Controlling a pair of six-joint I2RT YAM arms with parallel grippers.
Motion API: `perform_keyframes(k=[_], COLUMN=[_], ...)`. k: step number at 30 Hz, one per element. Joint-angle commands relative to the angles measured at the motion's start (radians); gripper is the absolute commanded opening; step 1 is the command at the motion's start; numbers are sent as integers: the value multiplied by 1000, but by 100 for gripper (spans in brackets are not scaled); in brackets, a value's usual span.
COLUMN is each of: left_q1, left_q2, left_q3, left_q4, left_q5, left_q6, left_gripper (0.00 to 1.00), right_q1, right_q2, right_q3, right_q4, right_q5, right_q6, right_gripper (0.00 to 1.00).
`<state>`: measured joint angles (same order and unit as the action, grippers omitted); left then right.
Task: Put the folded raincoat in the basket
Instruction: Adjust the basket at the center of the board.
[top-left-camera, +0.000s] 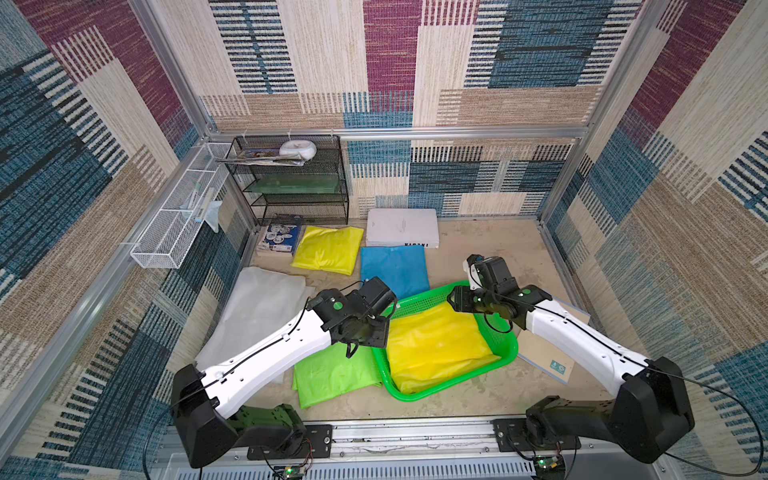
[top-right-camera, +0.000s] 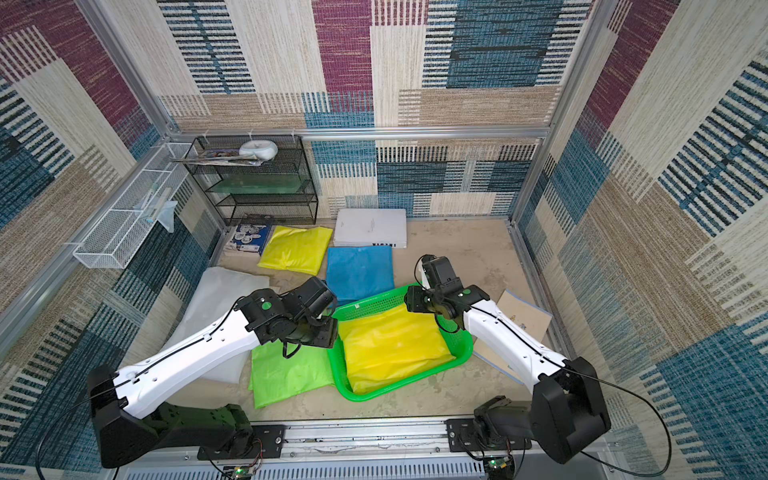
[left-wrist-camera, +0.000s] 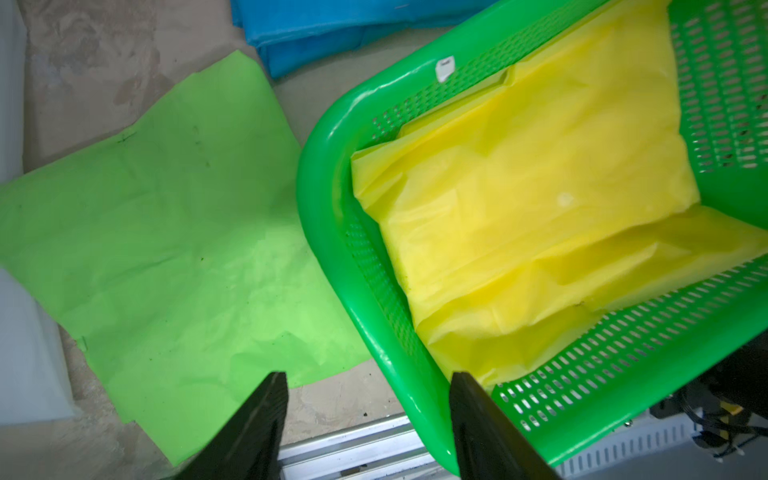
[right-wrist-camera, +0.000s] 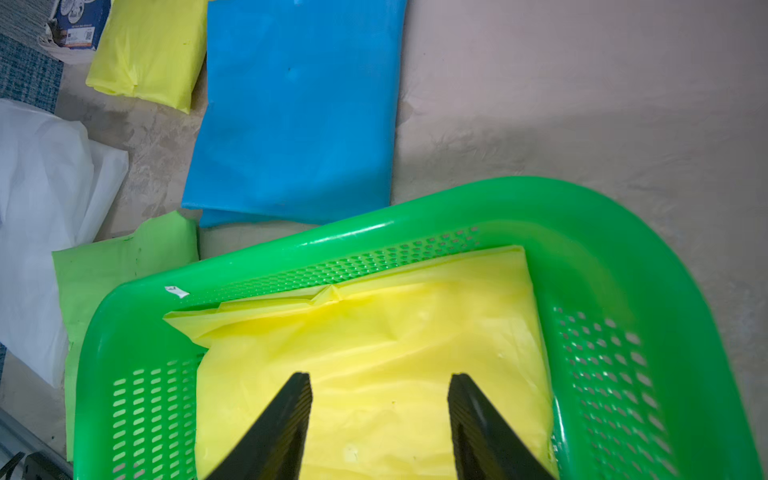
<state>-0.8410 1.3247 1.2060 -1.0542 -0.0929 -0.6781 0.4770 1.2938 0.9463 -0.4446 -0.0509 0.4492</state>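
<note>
The folded yellow raincoat lies inside the bright green basket in both top views, filling most of its floor. It rests loose there, with no finger touching it. My left gripper is open above the basket's near left corner. One of its fingers is over the light green sheet, and the basket's rim shows below, between the two. My right gripper is open a little above the raincoat, inside the basket's far end. Nothing sits between its fingers.
A light green folded raincoat lies against the basket's left side. A blue one and another yellow one lie behind. Elsewhere are white plastic, a white box, a black mesh rack, a white wire basket and a cardboard pad.
</note>
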Motion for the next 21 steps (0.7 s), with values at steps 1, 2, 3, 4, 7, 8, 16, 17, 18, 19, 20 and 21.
perform_keyframes(k=[1,2,3,4,7,8,16,17,18,19,20,21], left_q1=[7,8,8,8,8,9,11,12,17,23,29,36], left_q2=[11,24,36,44,75,95,322,351,383,418,443,468], left_q3=[-53,-68,-91,-114,-149,-137,82,110,140,177,206,240], left_q4=[-6,5,29,67,179,184,159,157,150,143,139,137], left_q5=[32,44,66,95,146,141,92,91,87,87,90,93], left_q6=[-51,-55,-57,-52,-25,-16,152,170,187,200,212,227], left_gripper=[66,66,64,62,55,52,38,37,36,35,35,35], right_q1=[0,0,-1,0,-1,-1,-2,-2,-2,-2,-2,-2], right_q2=[-11,-14,-17,-23,-37,-38,-77,-80,-83,-86,-89,-92], right_q3=[23,27,28,25,1,-2,-47,-49,-50,-50,-52,-53], right_q4=[-77,-88,-96,-100,-86,-85,-87,-88,-93,-96,-98,-100], right_q5=[113,135,150,158,144,138,129,129,130,132,135,139], right_q6=[-34,-42,-48,-48,-48,-45,-34,-33,-33,-33,-33,-33], right_gripper=[62,62,62,62,62,62,62,63,62,63,63,63])
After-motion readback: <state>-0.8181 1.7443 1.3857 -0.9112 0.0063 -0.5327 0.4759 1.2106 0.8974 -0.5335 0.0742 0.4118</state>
